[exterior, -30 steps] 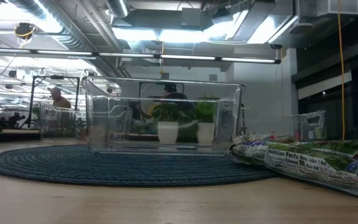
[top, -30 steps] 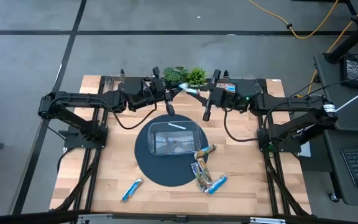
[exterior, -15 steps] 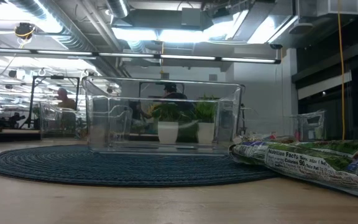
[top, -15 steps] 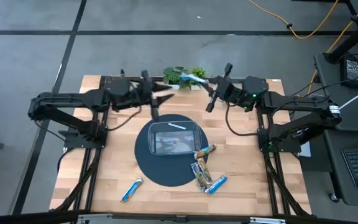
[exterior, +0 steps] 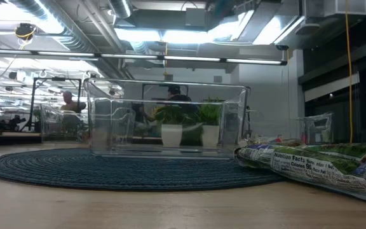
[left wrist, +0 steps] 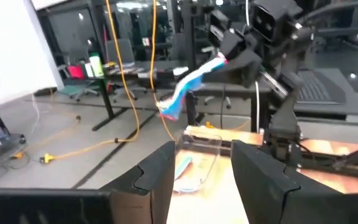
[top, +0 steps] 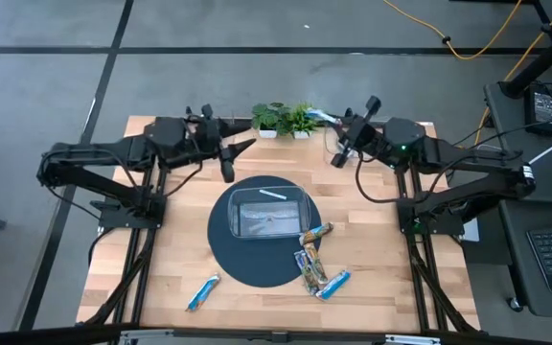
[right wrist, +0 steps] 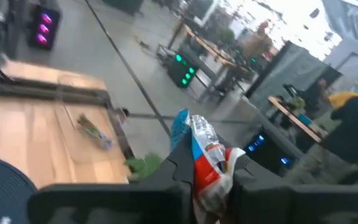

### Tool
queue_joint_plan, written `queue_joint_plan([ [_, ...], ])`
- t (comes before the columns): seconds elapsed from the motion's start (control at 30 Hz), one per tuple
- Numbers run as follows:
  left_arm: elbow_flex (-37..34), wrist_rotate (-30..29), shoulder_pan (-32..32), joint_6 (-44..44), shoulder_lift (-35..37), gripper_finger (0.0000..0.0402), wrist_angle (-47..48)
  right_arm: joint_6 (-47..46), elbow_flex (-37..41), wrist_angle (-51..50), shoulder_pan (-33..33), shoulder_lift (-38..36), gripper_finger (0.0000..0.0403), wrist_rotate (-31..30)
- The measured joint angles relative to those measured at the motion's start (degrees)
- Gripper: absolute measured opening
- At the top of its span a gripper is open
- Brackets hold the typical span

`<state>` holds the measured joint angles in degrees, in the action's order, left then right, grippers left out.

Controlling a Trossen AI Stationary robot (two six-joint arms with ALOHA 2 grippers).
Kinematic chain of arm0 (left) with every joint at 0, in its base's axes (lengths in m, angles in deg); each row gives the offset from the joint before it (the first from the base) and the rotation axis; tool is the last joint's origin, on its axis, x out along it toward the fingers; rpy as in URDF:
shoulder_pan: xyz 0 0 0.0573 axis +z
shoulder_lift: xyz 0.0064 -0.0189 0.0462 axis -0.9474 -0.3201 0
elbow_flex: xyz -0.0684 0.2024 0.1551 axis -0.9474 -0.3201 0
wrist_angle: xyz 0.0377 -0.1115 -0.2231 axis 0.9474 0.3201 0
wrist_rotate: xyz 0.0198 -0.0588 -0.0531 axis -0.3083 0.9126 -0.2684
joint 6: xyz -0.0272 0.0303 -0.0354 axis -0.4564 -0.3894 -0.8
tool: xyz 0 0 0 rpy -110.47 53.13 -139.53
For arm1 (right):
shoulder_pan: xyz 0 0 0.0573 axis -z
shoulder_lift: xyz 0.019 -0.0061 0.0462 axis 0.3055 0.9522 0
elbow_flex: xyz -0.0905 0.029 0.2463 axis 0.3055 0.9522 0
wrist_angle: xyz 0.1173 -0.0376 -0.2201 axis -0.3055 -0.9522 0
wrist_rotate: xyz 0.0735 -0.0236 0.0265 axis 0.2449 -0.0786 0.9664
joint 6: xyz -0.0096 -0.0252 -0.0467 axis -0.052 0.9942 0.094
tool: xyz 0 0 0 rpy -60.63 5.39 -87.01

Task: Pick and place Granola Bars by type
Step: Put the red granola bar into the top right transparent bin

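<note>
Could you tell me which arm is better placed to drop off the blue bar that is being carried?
The right arm. The right gripper is already shut on the blue bar, up by the table's far edge near the potted plants. The left gripper has its jaws open and holds nothing.

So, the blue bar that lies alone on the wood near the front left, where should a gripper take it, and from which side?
The blue bar lies flat and slanted on the table, with nothing beside it. Probably best to come straight down from above and close the fingers across its narrow width at the middle, turned to match its slant. The left gripper looks nearer; the right gripper already holds a bar.
</note>
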<state>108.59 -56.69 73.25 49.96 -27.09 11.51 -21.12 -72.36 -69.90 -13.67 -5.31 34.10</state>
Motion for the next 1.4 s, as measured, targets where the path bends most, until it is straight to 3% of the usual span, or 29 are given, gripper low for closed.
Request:
queue_joint_plan([
  [0.27,-0.1,0.0,0.1,-2.4,-2.9,0.0147,3.7,-10.3,0.0,-16.0,1.4,-3.2,0.0046,-8.7],
  [0.57,-0.1,0.0,2.5,-1.7,-5.2,0.0144,3.5,-28.5,0.0,-38.2,11.0,-3.2,0.0034,-6.2],
  [0.77,-0.1,1.9,4.4,-1.7,-5.2,0.0145,3.5,-30.1,3.4,-39.6,18.1,-3.2,0.0042,-1.6],
  [0.97,-0.1,2.0,4.6,-1.7,-5.2,0.0143,3.3,-33.0,10.2,-39.5,24.4,-3.2,0.0029,8.3],
  [1.1,-0.1,2.0,4.6,-1.7,-5.2,0.0141,2.0,-32.9,14.7,-36.7,27.5,-3.1,0.0046,10.3],
  [1.4,-0.1,2.1,4.6,-0.2,-5.2,0.0138,-2.4,-31.1,15.8,-31.8,34.0,4.6,0.0028,18.7],
])
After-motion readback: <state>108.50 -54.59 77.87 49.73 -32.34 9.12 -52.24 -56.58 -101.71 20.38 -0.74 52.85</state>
